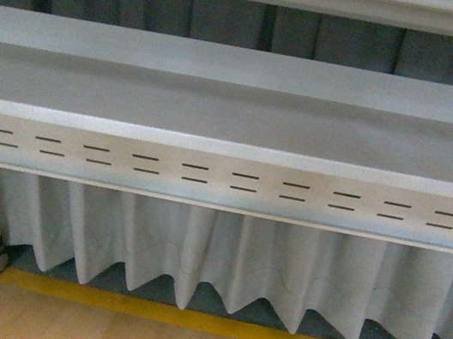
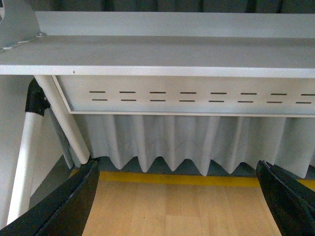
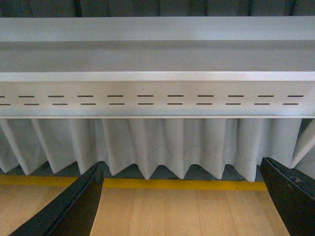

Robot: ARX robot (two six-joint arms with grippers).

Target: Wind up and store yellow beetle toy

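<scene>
- left hand (image 2: 177, 169) released, spread wide over the wooden floor (image 2: 182, 211);
- right hand (image 3: 182, 166) likewise released, gaping wide;
- grey worktop (image 1: 235, 119) ahead, pleated curtain (image 1: 221, 256) hanging beneath

Left pincer (image 2: 176, 169), jaws wide apart, above wooden floor (image 2: 177, 211) before grey slotted table (image 2: 162, 54) and pleated curtain (image 2: 172, 137)

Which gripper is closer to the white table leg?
Left, probably. The table leg stands just beyond the left gripper; the right gripper faces the slotted panel, no leg in its view.
</scene>
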